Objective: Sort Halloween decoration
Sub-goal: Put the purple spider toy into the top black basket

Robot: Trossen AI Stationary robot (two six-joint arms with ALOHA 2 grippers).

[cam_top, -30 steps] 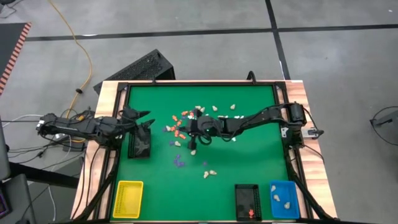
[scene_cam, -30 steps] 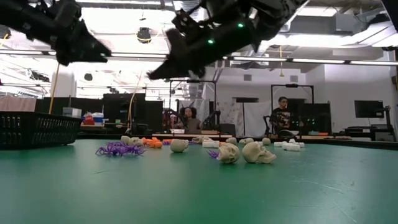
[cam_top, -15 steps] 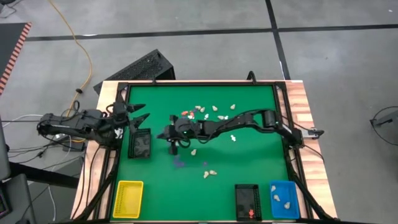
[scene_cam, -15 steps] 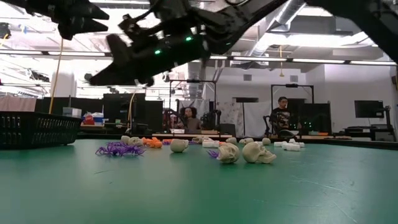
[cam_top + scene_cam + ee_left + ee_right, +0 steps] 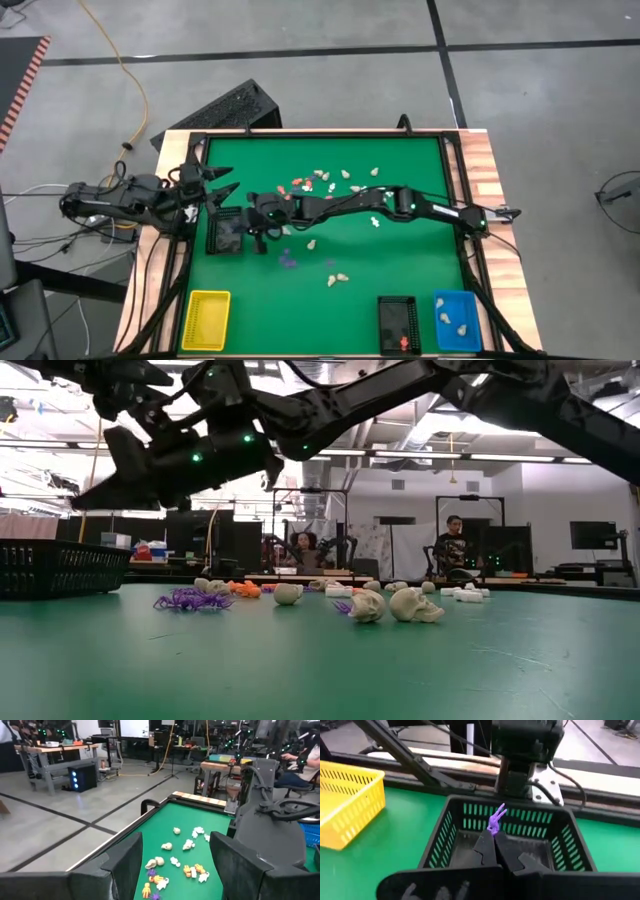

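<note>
The right arm, a second ago bent over the middle of the green table (image 5: 400, 260), now stretches far across it, and the right gripper (image 5: 258, 222) hangs above the right side of the black basket (image 5: 560, 837) at the table's left edge, its fingers (image 5: 487, 845) pressed together on a small purple figurine (image 5: 496, 820) that sticks up from their tips. The left gripper (image 5: 222, 181) has risen a little at the left edge of the table, where it hovers with fingers (image 5: 125, 865) spread wide and nothing between them. The scattered decorations have not shifted: a cluster of orange, white and cream figurines (image 5: 315, 182) lies near the far middle of the table, a purple spider (image 5: 290, 262) sits closer in, and two cream skulls (image 5: 400, 604) rest toward the near side. Along the near edge stand a yellow tray (image 5: 205, 320), a black tray (image 5: 398, 325) with orange pieces in it, and a blue tray (image 5: 456, 320) holding white ones. In the low view the outstretched right arm crosses the whole upper part of the picture, and two people (image 5: 455, 550) sit at desks in the room behind.
</note>
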